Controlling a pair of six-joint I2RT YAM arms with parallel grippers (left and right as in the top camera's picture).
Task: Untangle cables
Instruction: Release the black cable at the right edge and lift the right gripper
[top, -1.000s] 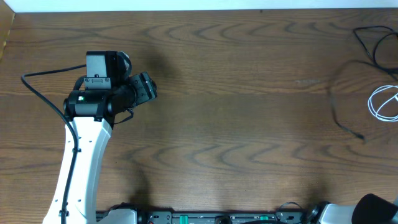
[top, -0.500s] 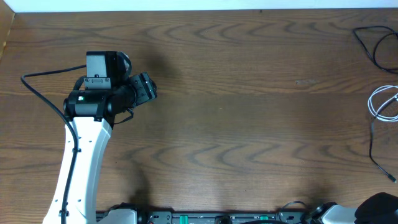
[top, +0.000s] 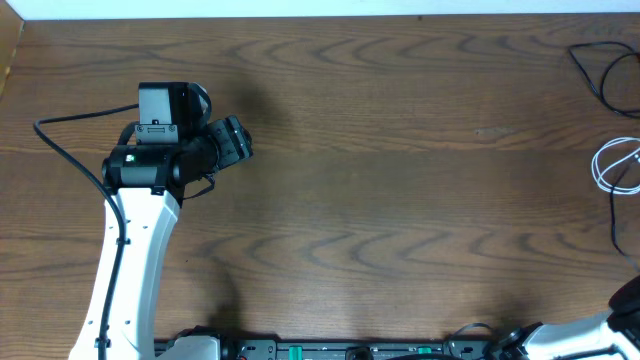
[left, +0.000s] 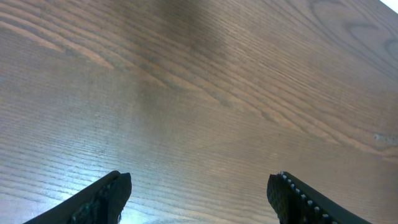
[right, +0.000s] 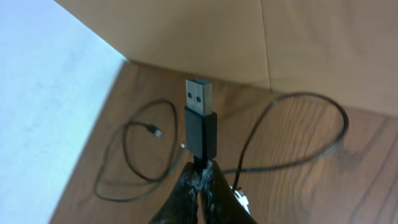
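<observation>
Pinching the black cable (right: 201, 134) just behind its USB plug (right: 199, 94), the right gripper (right: 200, 180) has its fingers pressed together on the cord. The plug stands upright directly above the fingertips. Beyond the plug, more black cord lies in loose loops on the wooden table (right: 360, 186). One loop is off to this gripper's left, with a small plug end (right: 158, 132) inside it, and another is off to its right.

From overhead, the white cable (top: 612, 165) lies coiled at the table's right edge, on the right arm's side. A black strand runs from beside the coil toward the corner where the right arm enters.

The left gripper (left: 199, 183) hangs over bare wood with its fingers spread wide and nothing between them. Both cables are well apart from it, far across the table on its right.
</observation>
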